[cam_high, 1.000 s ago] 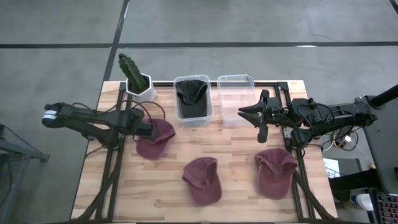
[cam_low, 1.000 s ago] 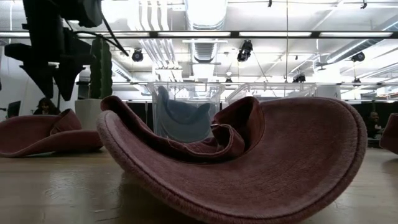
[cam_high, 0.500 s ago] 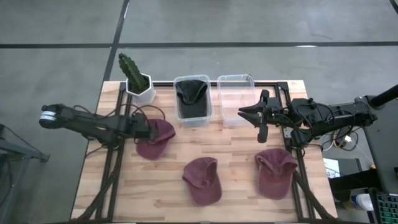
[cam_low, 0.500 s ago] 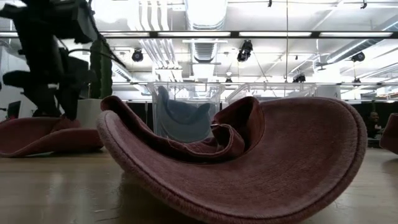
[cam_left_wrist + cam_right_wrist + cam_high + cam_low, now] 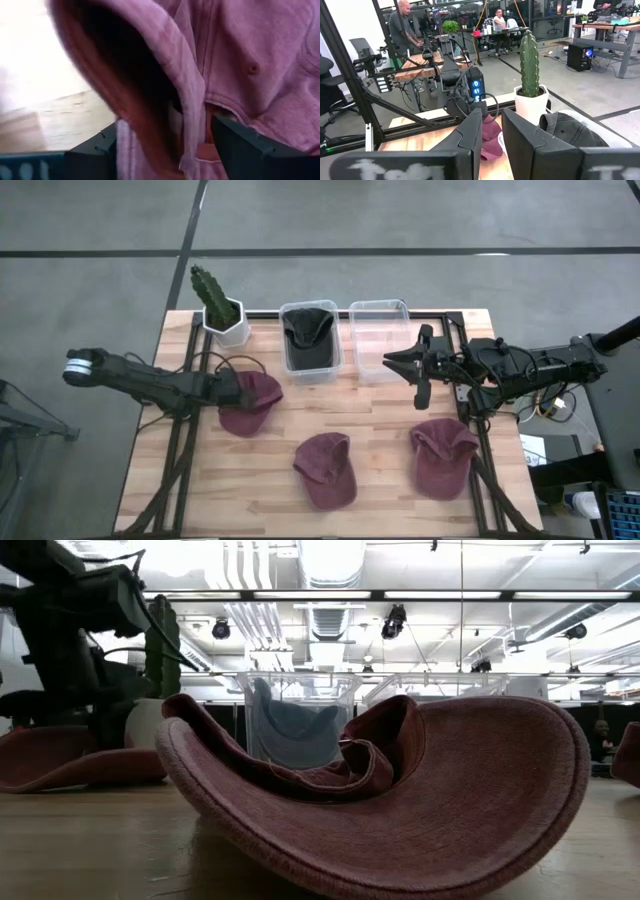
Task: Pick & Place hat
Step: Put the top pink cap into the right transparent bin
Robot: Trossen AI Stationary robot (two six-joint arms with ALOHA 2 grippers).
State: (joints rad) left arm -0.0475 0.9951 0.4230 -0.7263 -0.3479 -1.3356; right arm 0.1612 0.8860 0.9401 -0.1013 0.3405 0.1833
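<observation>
Three maroon hats lie on the wooden table: one at the left (image 5: 256,406), one at the near middle (image 5: 326,470), one at the near right (image 5: 443,456). My left gripper (image 5: 238,387) is down at the left hat's left edge, open. In the left wrist view its fingers (image 5: 95,152) stand on either side of an upturned fold of the hat's rim (image 5: 187,100). My right gripper (image 5: 388,360) hovers high beside an empty clear bin (image 5: 379,340). It points level, with a narrow gap and nothing between its fingers. My left gripper comes at the left hat's rim fold (image 5: 190,145) slanting down from the table's left, one finger on each side of the cloth. Whether the fingers touch the cloth I cannot tell. The hat lies on the table.
A second clear bin (image 5: 310,340) at the far middle holds a dark hat (image 5: 308,330). A cactus in a white pot (image 5: 222,315) stands at the far left. The low view is mostly filled by the middle hat (image 5: 400,800). People sit at desks beyond the table.
My left gripper has come down onto the left hat's edge and tipped further from straight down. It has stayed open. The hat has kept its place.
</observation>
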